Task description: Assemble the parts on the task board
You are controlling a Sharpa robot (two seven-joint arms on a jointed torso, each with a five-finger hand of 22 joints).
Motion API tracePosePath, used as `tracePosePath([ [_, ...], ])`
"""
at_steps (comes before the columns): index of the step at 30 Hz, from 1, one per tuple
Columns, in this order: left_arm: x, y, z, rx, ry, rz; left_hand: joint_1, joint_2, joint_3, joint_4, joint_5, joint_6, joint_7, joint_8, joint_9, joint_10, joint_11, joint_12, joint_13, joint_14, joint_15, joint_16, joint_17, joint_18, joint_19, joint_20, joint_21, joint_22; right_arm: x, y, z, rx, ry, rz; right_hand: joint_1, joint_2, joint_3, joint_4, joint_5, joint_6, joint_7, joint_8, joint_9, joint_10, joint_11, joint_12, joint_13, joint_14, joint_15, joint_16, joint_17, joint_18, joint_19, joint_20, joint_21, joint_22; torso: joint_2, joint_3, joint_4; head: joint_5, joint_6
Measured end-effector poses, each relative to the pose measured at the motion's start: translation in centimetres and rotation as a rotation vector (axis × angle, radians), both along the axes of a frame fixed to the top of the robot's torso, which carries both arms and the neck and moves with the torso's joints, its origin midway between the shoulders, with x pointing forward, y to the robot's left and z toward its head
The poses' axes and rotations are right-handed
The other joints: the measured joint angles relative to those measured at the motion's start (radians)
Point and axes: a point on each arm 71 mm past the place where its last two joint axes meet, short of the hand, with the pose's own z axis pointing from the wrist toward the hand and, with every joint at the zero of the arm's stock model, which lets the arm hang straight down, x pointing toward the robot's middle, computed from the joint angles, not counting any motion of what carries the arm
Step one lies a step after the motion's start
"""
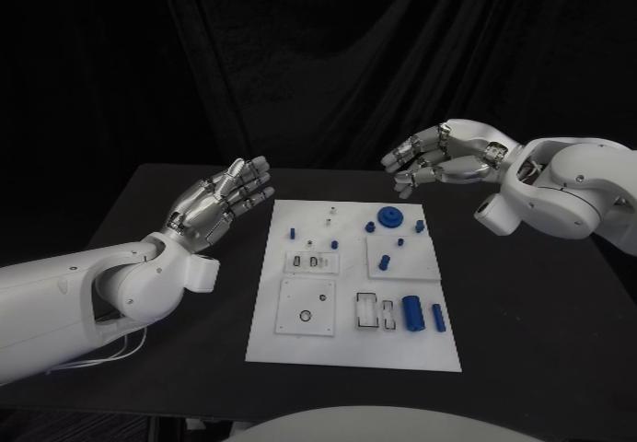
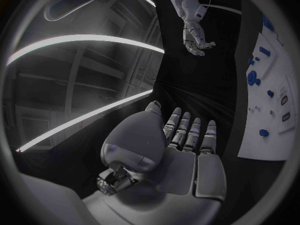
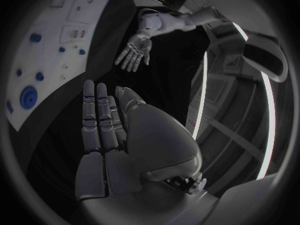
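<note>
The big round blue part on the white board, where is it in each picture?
Head view: the big round blue part sits near the far edge of the task board, just below the right hand.
Left wrist view: it lies on the board's dark-table edge.
Right wrist view: it is beside the hand's fingers.
Shared landmark: the white task board itself.

The head camera is looking down from above at the task board (image 1: 353, 281) on the black table (image 1: 544, 304). Each wrist camera is sitting close behind its own hand, facing along the fingers. Both are catching the board's edge and the opposite hand.
</note>
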Motion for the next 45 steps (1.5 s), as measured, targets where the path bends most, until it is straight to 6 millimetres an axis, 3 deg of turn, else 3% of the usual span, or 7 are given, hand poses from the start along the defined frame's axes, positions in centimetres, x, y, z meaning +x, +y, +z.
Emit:
tracePosePath([
  [4, -0.2, 0.1, 0.3, -0.009, 0.002, 0.001, 0.0, 0.0, 0.0, 0.0, 0.0, 0.0, 0.0, 0.0, 0.0, -0.002, 0.005, 0.003, 0.0, -0.004, 0.004, 0.001, 0.0, 0.0, -0.003, 0.003, 0.0, 0.0, 0.3, 0.8, 0.3, -0.22, -0.169, 0.014, -0.108, -0.06, -0.047, 0.103, -0.173, 0.034, -0.025, -0.01, -0.002, 0.075, -0.051, -0.008, 0.001, 0.254, -0.079, 0.237, 0.151, 0.008, 0.215, -0.069, 0.153, 0.085, 0.022, -0.0051, 0.0049, -0.004, -0.002],
  [8, -0.4, 0.2, 0.5, -0.015, 0.003, 0.005, 0.0, 0.0, 0.0, 0.0, 0.0, 0.0, 0.0, 0.0, 0.0, -0.012, 0.015, 0.006, 0.0, -0.021, 0.006, -0.002, -0.003, 0.0, -0.01, 0.01, -0.003, -0.002, 0.4, 1.3, 0.6, -0.4, -0.329, 0.012, -0.123, -0.09, -0.032, 0.152, -0.166, 0.077, -0.038, -0.042, -0.002, 0.136, -0.063, -0.036, 0.001, 0.3, -0.099, 0.485, 0.394, 0.006, 0.31, -0.088, 0.354, 0.316, 0.047, -0.0125, 0.0165, -0.022, 0.005],
  [10, -0.5, 0.3, 0.6, -0.018, 0.003, 0.006, 0.0, 0.0, -0.003, -0.003, 0.0, 0.0, 0.0, 0.0, 0.0, -0.03, 0.008, 0.011, -0.002, -0.087, -0.017, -0.033, -0.012, 0.0, -0.041, -0.005, -0.023, -0.009, 0.4, 1.7, 0.7, -0.479, -0.413, 0.01, -0.124, -0.106, -0.016, 0.176, -0.134, 0.107, -0.05, -0.073, 0.004, 0.225, -0.069, -0.062, 0.002, 0.368, -0.105, 0.683, 0.658, -0.034, 0.395, -0.095, 0.555, 0.585, 0.06, -0.0162, 0.022, -0.031, 0.007],
  [15, -0.8, 0.5, 1.0, -0.024, -0.002, 0.007, 0.0, 0.0, -0.01, -0.001, 0.0, 0.0, 0.0, -0.004, 0.0, -0.064, -0.01, -0.001, -0.007, -0.137, -0.041, -0.054, -0.02, 0.0, -0.068, -0.029, -0.039, -0.016, 0.4, 1.9, 0.7, -0.607, -0.552, -0.004, -0.108, -0.13, 0.022, 0.188, -0.091, 0.121, -0.064, -0.121, 0.01, 0.271, -0.072, -0.14, 0.002, 0.388, -0.112, 0.778, 0.793, -0.04, 0.413, -0.099, 0.668, 0.736, 0.087, -0.0274, 0.032, -0.049, 0.014],
  [30, -1.5, 0.5, 1.7, -0.029, -0.01, 0.002, 0.0, 0.0, -0.01, -0.001, 0.0, -0.006, 0.006, -0.005, 0.0, -0.102, -0.017, -0.008, -0.012, -0.165, -0.047, -0.068, -0.027, 0.0, -0.09, -0.043, -0.051, -0.022, 0.4, 1.9, -1.3, -0.757, -0.657, -0.018, -0.108, -0.151, 0.05, 0.178, -0.084, 0.128, -0.067, -0.162, 0.015, 0.202, -0.072, -0.229, 0.002, 0.377, -0.111, 0.795, 0.828, -0.041, 0.389, -0.097, 0.698, 0.786, 0.151, -0.0566, 0.0594, -0.094, 0.055],
  [37, -1.7, 0.2, 1.8, -0.035, -0.009, -0.007, 0.0, 0.0, -0.01, -0.001, 0.0, -0.008, 0.008, -0.005, 0.0, -0.102, -0.017, -0.008, -0.012, -0.165, -0.047, -0.068, -0.027, 0.0, -0.09, -0.043, -0.051, -0.022, 0.3, 1.6, -1.9, -0.781, -0.65, -0.02, -0.108, -0.151, 0.054, 0.174, -0.072, 0.125, -0.07, -0.166, 0.017, 0.202, -0.072, -0.229, 0.004, 0.385, -0.111, 0.817, 0.863, -0.055, 0.397, -0.097, 0.711, 0.809, 0.167, -0.0627, 0.0632, -0.114, 0.073],
  [45, -1.7, 0.1, 1.7, -0.046, -0.002, -0.007, 0.0, 0.0, -0.01, -0.001, 0.005, -0.01, 0.009, -0.005, 0.0, -0.106, -0.013, -0.008, -0.012, -0.166, -0.046, -0.068, -0.027, 0.0, -0.092, -0.041, -0.051, -0.022, 0.4, 1.2, -2.8, -0.807, -0.624, -0.02, -0.108, -0.151, 0.064, 0.17, -0.056, 0.13, -0.075, -0.171, 0.021, 0.202, -0.072, -0.229, 0.005, 0.385, -0.111, 0.808, 0.84, -0.055, 0.397, -0.097, 0.711, 0.798, 0.175, -0.0644, 0.0631, -0.117, 0.066],
])
